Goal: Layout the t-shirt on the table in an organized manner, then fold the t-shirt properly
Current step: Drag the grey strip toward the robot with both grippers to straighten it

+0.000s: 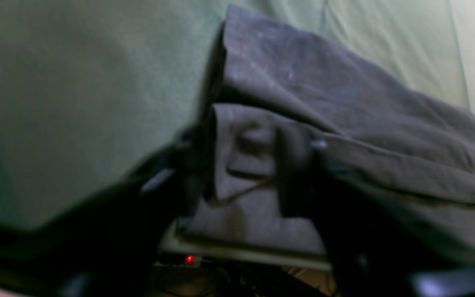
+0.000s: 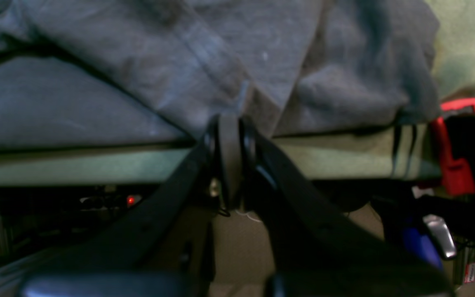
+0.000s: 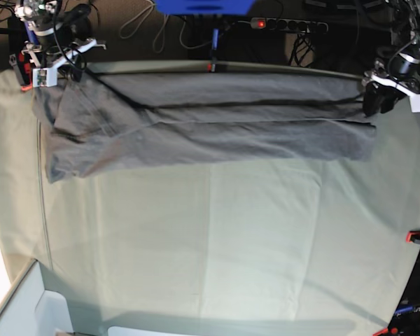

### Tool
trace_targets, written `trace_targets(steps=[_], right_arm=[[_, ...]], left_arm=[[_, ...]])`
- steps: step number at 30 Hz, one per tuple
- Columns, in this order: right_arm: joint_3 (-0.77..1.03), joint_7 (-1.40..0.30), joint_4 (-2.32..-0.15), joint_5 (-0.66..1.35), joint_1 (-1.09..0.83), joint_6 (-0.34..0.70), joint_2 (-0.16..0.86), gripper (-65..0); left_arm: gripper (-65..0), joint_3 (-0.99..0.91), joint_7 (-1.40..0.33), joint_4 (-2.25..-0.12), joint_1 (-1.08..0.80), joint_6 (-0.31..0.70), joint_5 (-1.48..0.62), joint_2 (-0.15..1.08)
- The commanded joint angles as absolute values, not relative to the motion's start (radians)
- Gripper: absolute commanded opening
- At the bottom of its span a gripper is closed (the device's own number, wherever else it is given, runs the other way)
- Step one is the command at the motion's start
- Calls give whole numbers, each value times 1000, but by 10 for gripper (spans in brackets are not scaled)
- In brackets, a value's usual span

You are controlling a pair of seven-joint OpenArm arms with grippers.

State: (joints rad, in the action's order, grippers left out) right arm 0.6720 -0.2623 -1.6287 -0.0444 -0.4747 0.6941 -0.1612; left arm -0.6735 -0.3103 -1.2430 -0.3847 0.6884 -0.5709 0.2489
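Observation:
The dark grey t-shirt (image 3: 210, 126) lies stretched in a long band across the far part of the table (image 3: 231, 231), with folds along its length. At its right end my left gripper (image 3: 378, 103) hovers. In the left wrist view the left gripper (image 1: 241, 144) is open, its blurred fingers (image 1: 295, 173) straddling a rumpled edge of the t-shirt (image 1: 344, 103). At the far left corner my right gripper (image 3: 56, 66) meets the cloth. Seen from the right wrist, the right gripper (image 2: 229, 123) is shut on the t-shirt (image 2: 138, 62) at the table edge (image 2: 97, 167), and the fabric puckers toward its tips.
A red clamp (image 2: 452, 165) grips the table edge beside the right gripper. Another red clip (image 3: 414, 236) sits at the right edge and a small one (image 3: 210, 66) at the far edge. A power strip (image 3: 287, 24) and cables lie beyond the table. A white box (image 3: 28, 308) stands near left.

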Motion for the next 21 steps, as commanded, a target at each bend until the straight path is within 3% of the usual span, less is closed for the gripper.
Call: trace_targets(steps=[1, 3, 9, 15, 21], right_arm=[[676, -240, -1649, -30, -479, 698, -157, -617], [676, -240, -1650, -30, -476, 698, -157, -564], [751, -240, -1650, -27, -466, 698, -157, -406], [889, -248, -1650, -27, -404, 698, -157, -385], [903, -248, -1652, -27, -403, 698, -157, -387]], left_arm=[[-292, -677, -289, -1254, -389, 698, -588, 263], [-250, -677, -289, -1254, -389, 698, -588, 263], [-244, -679, -289, -1253, -390, 698, -588, 263], [-242, -679, -289, -1135, -354, 698, -588, 263], [-242, -641, -289, -1084, -334, 698, -588, 263]])
